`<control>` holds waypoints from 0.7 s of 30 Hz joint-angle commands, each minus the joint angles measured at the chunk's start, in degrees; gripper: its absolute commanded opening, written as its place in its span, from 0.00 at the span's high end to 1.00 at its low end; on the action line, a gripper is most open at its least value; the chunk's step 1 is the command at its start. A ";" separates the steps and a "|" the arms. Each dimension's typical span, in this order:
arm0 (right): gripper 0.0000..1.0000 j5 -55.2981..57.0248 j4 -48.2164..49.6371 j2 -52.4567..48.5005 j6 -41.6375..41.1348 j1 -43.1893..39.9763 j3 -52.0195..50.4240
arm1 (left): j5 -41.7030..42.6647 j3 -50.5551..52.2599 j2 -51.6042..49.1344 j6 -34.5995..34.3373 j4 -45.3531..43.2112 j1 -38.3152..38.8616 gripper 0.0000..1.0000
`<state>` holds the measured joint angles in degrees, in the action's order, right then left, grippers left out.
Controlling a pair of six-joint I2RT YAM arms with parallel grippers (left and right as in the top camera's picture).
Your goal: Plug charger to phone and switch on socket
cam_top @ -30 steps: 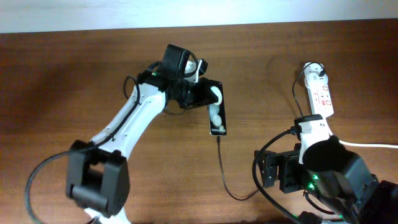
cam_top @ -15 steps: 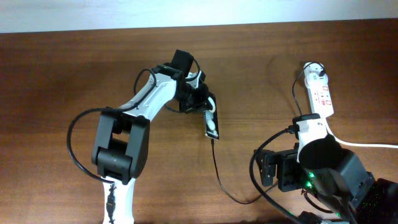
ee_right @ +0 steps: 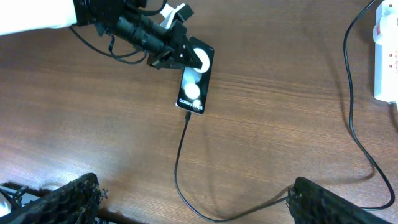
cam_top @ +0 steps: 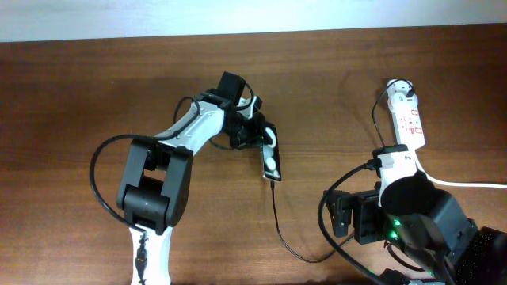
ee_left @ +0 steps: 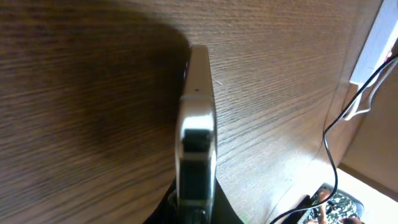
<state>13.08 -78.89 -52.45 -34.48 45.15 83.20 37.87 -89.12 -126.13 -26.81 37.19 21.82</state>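
My left gripper [cam_top: 255, 134] is shut on the top end of the black phone [cam_top: 272, 161] and holds it tilted, screen up. In the left wrist view the phone [ee_left: 198, 118] shows edge-on between the jaws [ee_left: 196, 208]. In the right wrist view its screen [ee_right: 195, 79] shows two white blobs. The thin black charger cable [cam_top: 279, 226] meets the phone's bottom end, loops across the table [ee_right: 180, 162] and runs to the white adapter [cam_top: 402, 89] on the socket strip [cam_top: 409, 125]. My right gripper [ee_right: 193, 202] is open and empty above the cable loop.
The socket strip's thick white cord [cam_top: 475, 184] runs off to the right past my right arm. The strip's edge shows at the top right of the right wrist view [ee_right: 387, 59]. The table's far edge meets a white wall [cam_top: 253, 16].
My left arm has come down and turned its wrist slightly, lowering the phone towards the table. The cable followed. The right arm has not moved.
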 commanded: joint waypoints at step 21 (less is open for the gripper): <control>0.01 1.11 0.17 -0.15 0.20 -0.24 0.61 | -6.49 6.25 -0.68 4.59 -1.16 0.52 0.00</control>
<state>13.26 -78.81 -52.45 -34.46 45.15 83.20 39.11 -84.84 -124.03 -22.57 35.09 22.48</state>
